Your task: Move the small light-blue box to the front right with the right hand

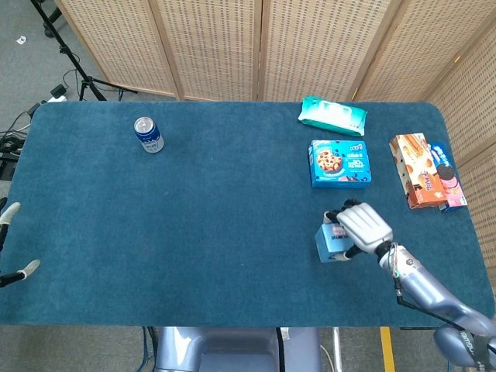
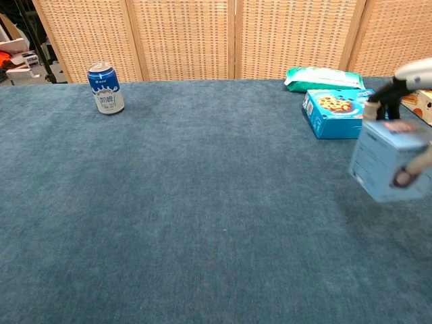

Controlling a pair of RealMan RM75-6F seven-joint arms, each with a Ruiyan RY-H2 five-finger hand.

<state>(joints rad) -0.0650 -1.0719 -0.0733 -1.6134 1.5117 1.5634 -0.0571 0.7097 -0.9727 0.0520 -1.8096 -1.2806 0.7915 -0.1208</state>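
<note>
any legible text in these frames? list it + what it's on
None can be read.
Blue can: white print, too small to read.
Blue cookie box: white lettering, blurred.
Teal packet: print too small.
Orange box: print too small.
Small light-blue box, held off the table in the right hand: markings blurred.

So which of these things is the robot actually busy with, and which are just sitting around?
In the job:
small light-blue box, held off the table
right hand, gripping it

Just lying about:
blue can
blue cookie box
green wipes pack
orange snack box
left hand, idle at the table edge
</note>
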